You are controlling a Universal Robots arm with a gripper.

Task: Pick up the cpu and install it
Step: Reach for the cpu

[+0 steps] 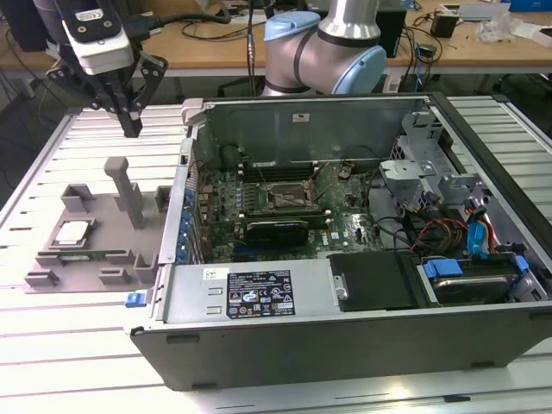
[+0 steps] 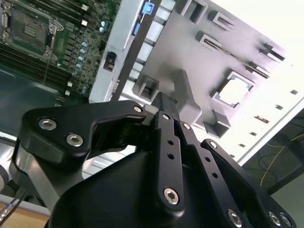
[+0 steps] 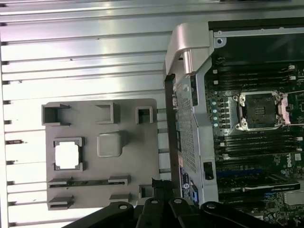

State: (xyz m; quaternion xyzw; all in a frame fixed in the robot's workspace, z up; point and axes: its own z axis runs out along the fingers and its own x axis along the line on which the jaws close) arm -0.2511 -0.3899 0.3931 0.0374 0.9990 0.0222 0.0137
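Observation:
The cpu (image 1: 73,231) is a small silver square lying flat in a recess of the grey fixture tray (image 1: 103,216), at the exterior view's left. Both wrist views show the cpu (image 2: 233,91) (image 3: 66,155) as a bright square in its frame. My gripper (image 1: 131,128) hangs well above the tray's far side, off to one side of the cpu, its black fingers (image 2: 164,107) shut together on nothing. The motherboard socket (image 1: 289,197) sits open inside the computer case, also seen as the socket (image 3: 260,111) in the first wrist view.
The open computer case (image 1: 345,328) stands right beside the tray, its metal side wall (image 3: 187,123) between tray and motherboard. A tall grey post (image 1: 128,190) rises from the tray near the cpu. Cables and drive bays (image 1: 466,233) fill the case's right end.

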